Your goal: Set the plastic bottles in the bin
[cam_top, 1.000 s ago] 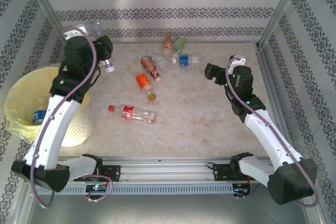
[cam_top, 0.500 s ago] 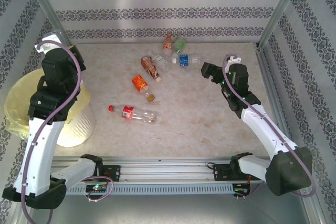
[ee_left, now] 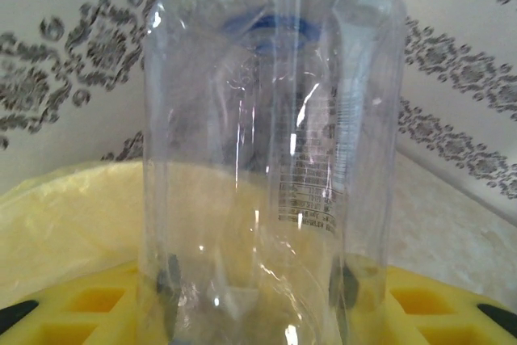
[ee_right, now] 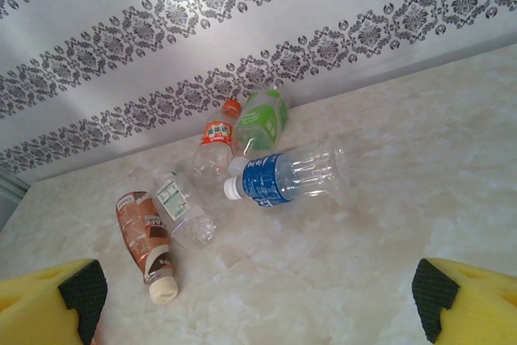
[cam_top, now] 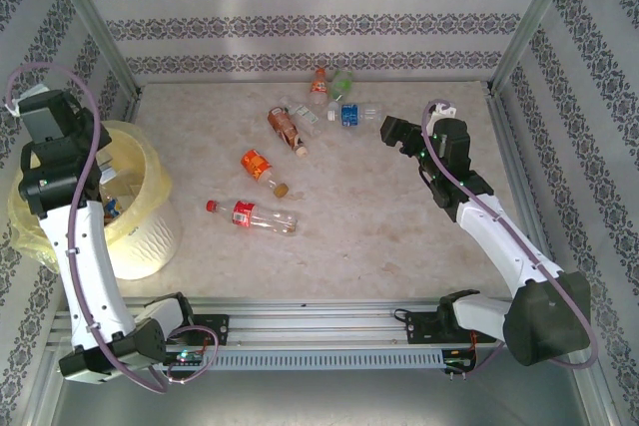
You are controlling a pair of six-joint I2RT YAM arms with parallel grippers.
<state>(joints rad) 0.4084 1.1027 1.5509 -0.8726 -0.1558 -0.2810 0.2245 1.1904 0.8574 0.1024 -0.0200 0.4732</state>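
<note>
Clear plastic bottle (ee_left: pixel 266 159) is recorded between the opening yellow fingers (ee_left: pixel 89 313) of the left end effector (ee_left: pixel 255 280), held over the yellow-lined bin (ee_left: pixel 65 191) at the left edge of the table (cam_top: pixel 399 236). The right end effector (ee_right: pixel 254 288) is recorded wide open and empty above bare table, with free room on all sides. Beyond it, near the back wall, a blue-labelled bottle (ee_right: pixel 283 177), a green bottle (ee_right: pixel 262 119), an orange-capped bottle (ee_right: pixel 216 147), a white-labelled bottle (ee_right: pixel 182 212) and a brown bottle (ee_right: pixel 145 240) are clustered. A red-labelled bottle (cam_top: pixel 250 214) and an orange-labelled bottle (cam_top: pixel 257 167) lie mid-table, away from every edge.
</note>
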